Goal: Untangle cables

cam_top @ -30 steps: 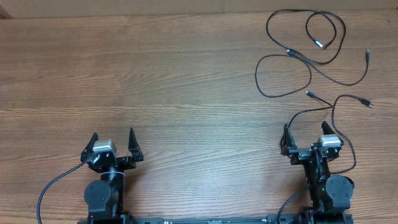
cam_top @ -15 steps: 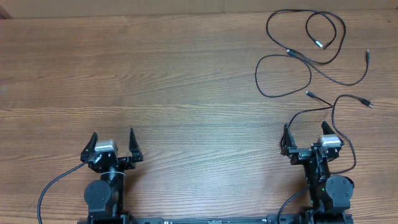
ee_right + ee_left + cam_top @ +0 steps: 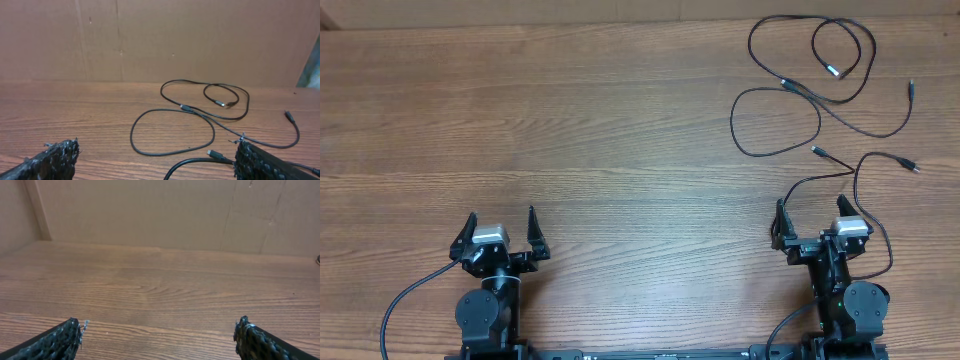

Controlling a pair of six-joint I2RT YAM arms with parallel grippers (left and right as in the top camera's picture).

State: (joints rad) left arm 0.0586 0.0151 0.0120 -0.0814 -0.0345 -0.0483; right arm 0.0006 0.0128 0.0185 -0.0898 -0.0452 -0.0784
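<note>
Several thin black cables [image 3: 788,84] lie in loose overlapping loops at the table's far right. Their small metal-tipped plugs [image 3: 817,151] point outward. One cable strand curves down past my right gripper [image 3: 811,205], which stands open at the near right edge. In the right wrist view the cables [image 3: 182,107] spread ahead of my right gripper [image 3: 157,146]. A plug end [image 3: 214,153] rests on the wood beside the right fingertip [image 3: 250,155], touching nothing. My left gripper [image 3: 502,218] stands open at the near left, far from the cables. Only bare wood shows between the fingers of my left gripper [image 3: 159,325].
The wooden table [image 3: 570,130] stretches wide to the left of the cables. A brown cardboard wall [image 3: 150,40] closes off the back edge. Thicker black wires [image 3: 395,305] of the arms trail off near the front edge.
</note>
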